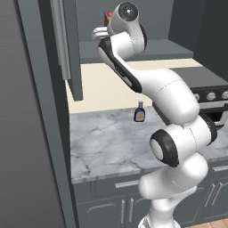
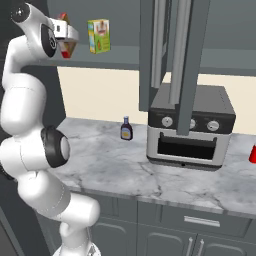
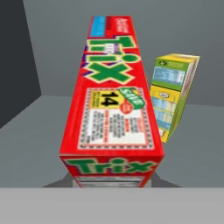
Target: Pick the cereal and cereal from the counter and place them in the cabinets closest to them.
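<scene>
The arm reaches high up into the open cabinet [image 2: 115, 59]; the claw [image 2: 66, 37] is pressed shut on a red cereal box [image 3: 111, 109], so this looks like the putting-away step; in the hand view the box runs straight out ahead of the claw, with the green word Trix on its near end and on its long face; in the right base view a red and orange bit of it peeks out just past the claw; I cannot tell if the box rests on the grey shelf [image 3: 39, 131] yet or hangs just over it.

Next, I think the claw must set the box down flat on the shelf, let go, and pull back without bumping the yellow-green carton [image 2: 99, 35]; that carton stands on the same shelf, just to the side of the held box and a bit farther in; it is close, so a push could tip it.

Counting: one cereal box in the claw; I can see no other box that I can be sure is cereal, so I cannot tell where the second one is; one yellow-green carton; one small dark bottle [image 2: 126, 129] far below the claw on the marble desk [image 2: 110, 165]; one toaster oven [image 2: 191, 125] down there too, off to the side; one little red thing [image 2: 252, 154] at the far edge of the desk.
</scene>
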